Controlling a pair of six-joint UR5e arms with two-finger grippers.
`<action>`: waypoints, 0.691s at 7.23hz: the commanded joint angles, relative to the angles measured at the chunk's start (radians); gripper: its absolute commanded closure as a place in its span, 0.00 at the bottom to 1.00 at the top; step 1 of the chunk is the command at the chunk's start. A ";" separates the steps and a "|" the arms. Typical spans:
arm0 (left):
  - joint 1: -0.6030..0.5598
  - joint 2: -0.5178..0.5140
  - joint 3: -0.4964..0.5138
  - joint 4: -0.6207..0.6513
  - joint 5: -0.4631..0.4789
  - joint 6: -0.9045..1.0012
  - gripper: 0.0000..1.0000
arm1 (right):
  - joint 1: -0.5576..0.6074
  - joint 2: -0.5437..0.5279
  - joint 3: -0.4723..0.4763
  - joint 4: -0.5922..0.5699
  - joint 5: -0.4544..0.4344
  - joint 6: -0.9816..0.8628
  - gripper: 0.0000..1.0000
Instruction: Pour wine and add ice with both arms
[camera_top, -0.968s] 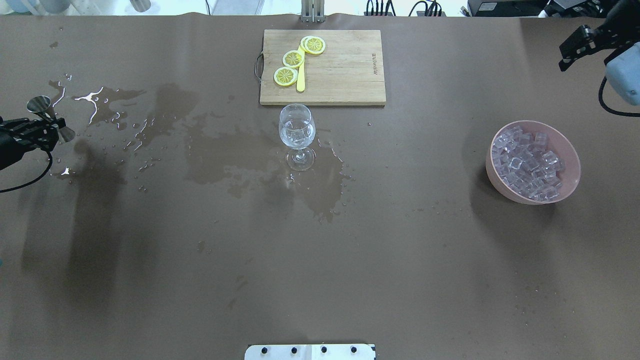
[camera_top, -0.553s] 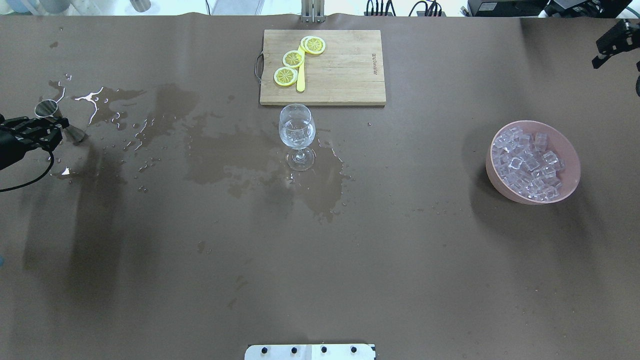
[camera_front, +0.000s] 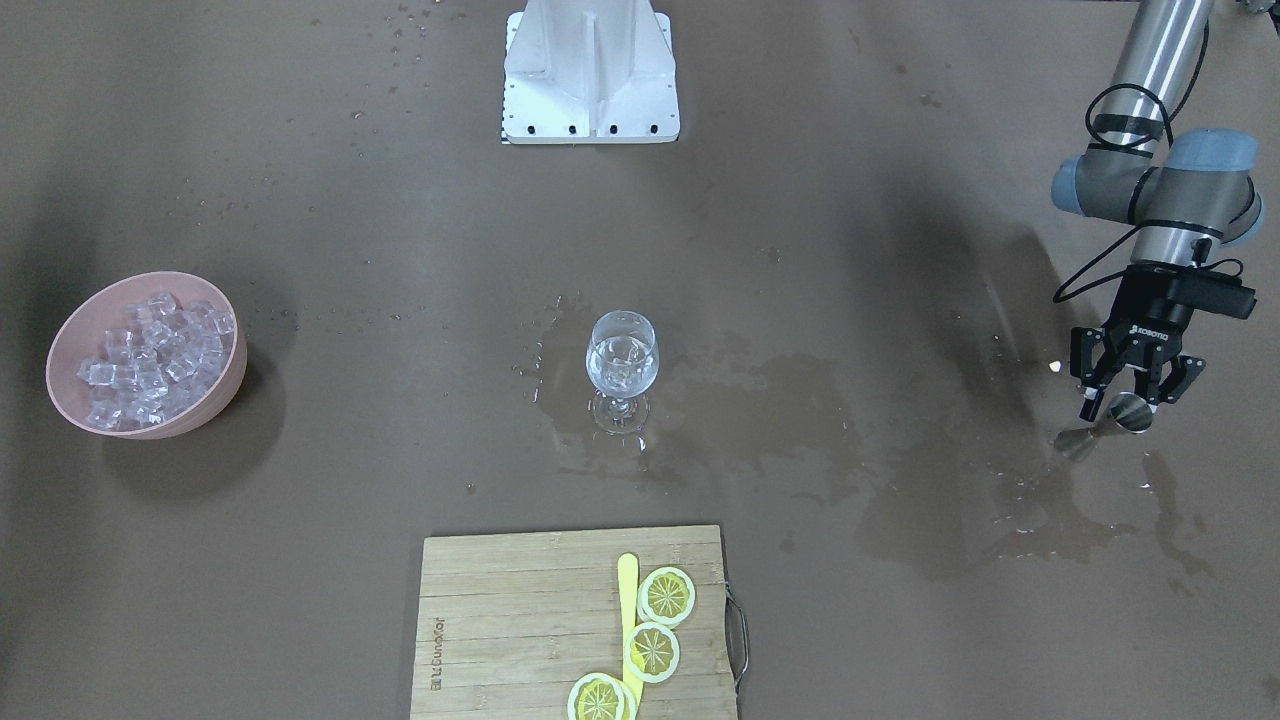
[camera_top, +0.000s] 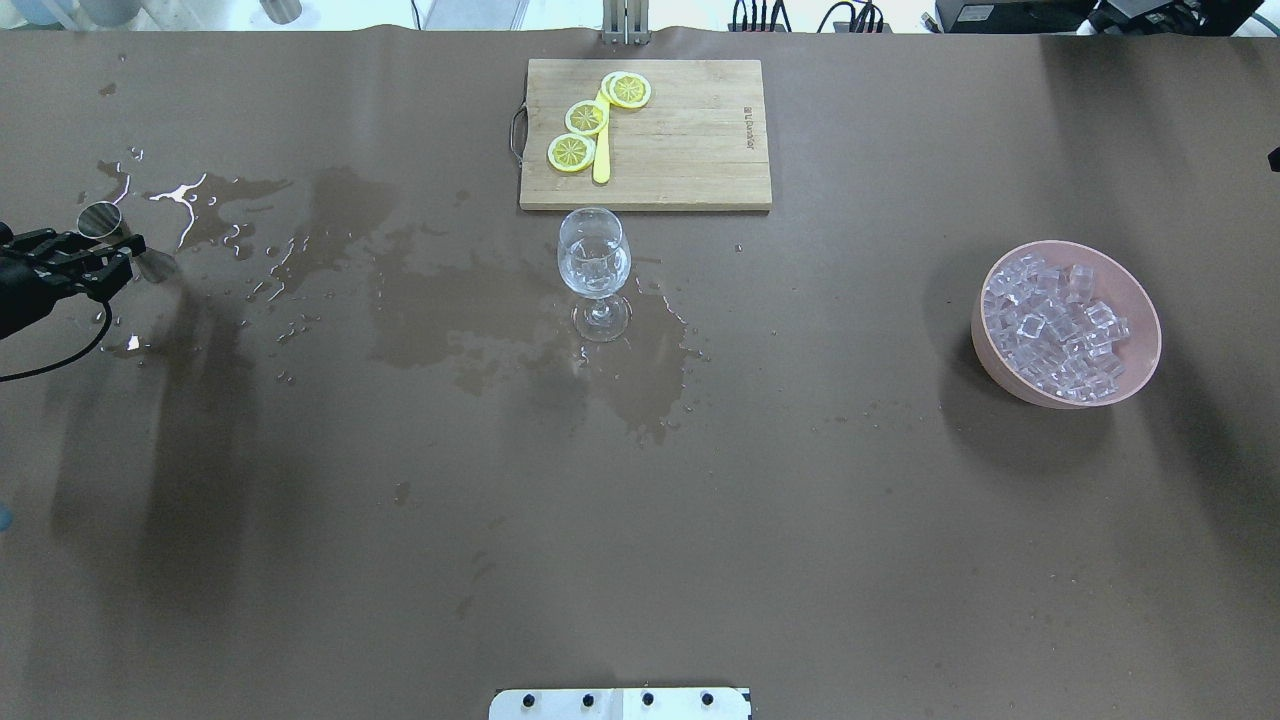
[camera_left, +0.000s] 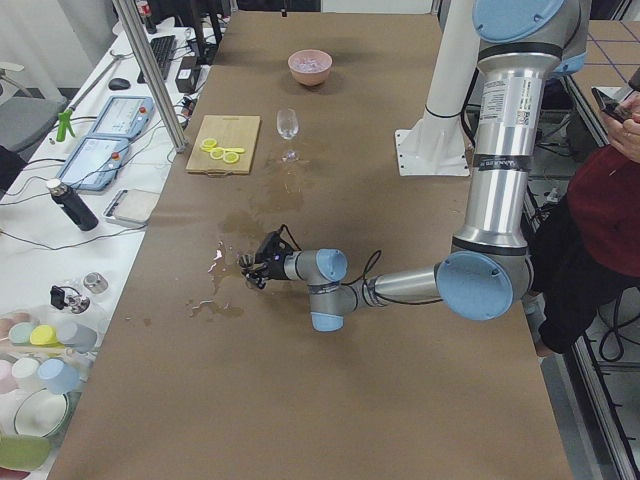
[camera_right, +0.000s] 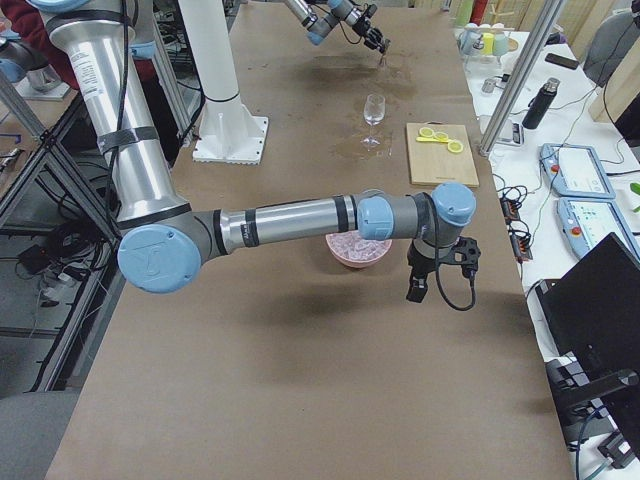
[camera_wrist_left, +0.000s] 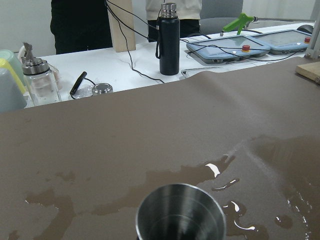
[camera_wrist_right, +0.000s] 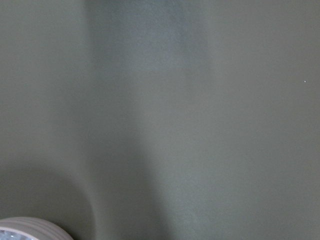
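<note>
A wine glass (camera_top: 594, 265) stands mid-table with a few clear ice cubes and a little clear liquid in it; it also shows in the front view (camera_front: 622, 365). A pink bowl (camera_top: 1035, 393) at the right holds many ice cubes (camera_top: 1055, 325). My left gripper (camera_top: 92, 258) is at the far left edge, opening around the waist of a steel jigger (camera_top: 100, 218), low over the wet table; the left wrist view looks into its empty cup (camera_wrist_left: 181, 212). My right gripper (camera_right: 418, 290) shows in the right side view, beyond the bowl, and at the top edge of the left view; I cannot tell whether it is open or shut.
A wooden cutting board (camera_top: 690, 150) with lemon slices (camera_top: 586, 117) and a yellow knife (camera_top: 601, 150) lies behind the glass. Spilled liquid (camera_top: 330, 230) spreads from the glass to the left edge. The white base block (camera_top: 620, 703) sits at the near edge.
My left gripper has shifted slightly right with the jigger. My right arm has withdrawn to the right, out of the overhead view.
</note>
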 joint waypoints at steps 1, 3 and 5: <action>-0.003 0.004 -0.013 0.002 -0.006 -0.012 0.02 | 0.012 -0.106 0.055 0.034 -0.004 0.001 0.00; -0.051 0.013 -0.058 0.076 -0.120 -0.033 0.02 | 0.035 -0.172 0.115 0.034 -0.007 0.001 0.00; -0.142 0.010 -0.118 0.185 -0.261 -0.033 0.02 | 0.054 -0.189 0.119 0.034 -0.007 -0.007 0.00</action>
